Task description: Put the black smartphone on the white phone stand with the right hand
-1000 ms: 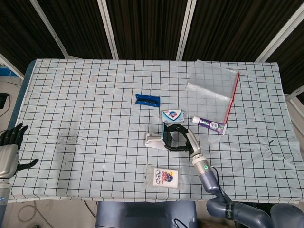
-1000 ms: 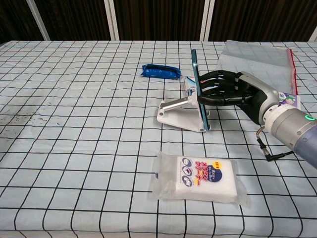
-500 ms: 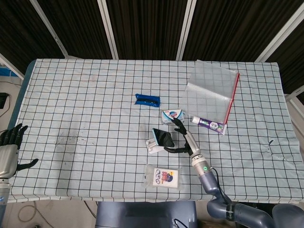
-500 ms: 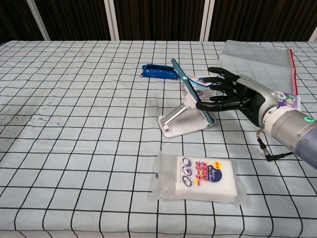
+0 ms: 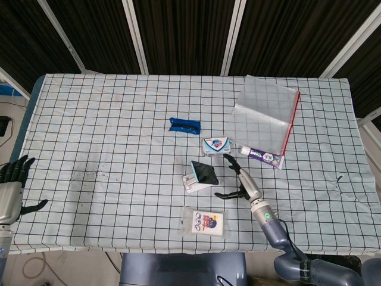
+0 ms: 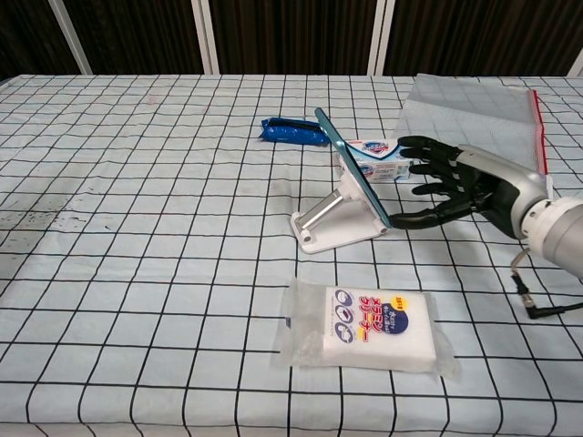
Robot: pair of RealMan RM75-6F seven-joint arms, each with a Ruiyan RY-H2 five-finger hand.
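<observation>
The black smartphone [image 5: 204, 173] [image 6: 353, 167] leans tilted on the white phone stand [image 5: 194, 181] [image 6: 330, 220] near the middle of the table. My right hand [image 5: 240, 180] [image 6: 448, 180] is just to the right of the phone with its fingers spread and nothing in them. Only its thumb tip is still close to the phone's lower edge. My left hand [image 5: 11, 186] hangs off the table's left edge with its fingers apart, holding nothing.
A white packet [image 5: 205, 223] [image 6: 366, 322] lies in front of the stand. A small blue and white box [image 5: 215, 145] [image 6: 377, 150], a blue wrapper [image 5: 184, 125] [image 6: 293, 132], a toothpaste tube [image 5: 262, 157] and a clear zip bag [image 5: 265, 112] [image 6: 472, 103] lie behind and to the right.
The phone went from upright in my right hand to leaning on the stand, which turned a little. My right hand let go, opened and drew back to the right.
</observation>
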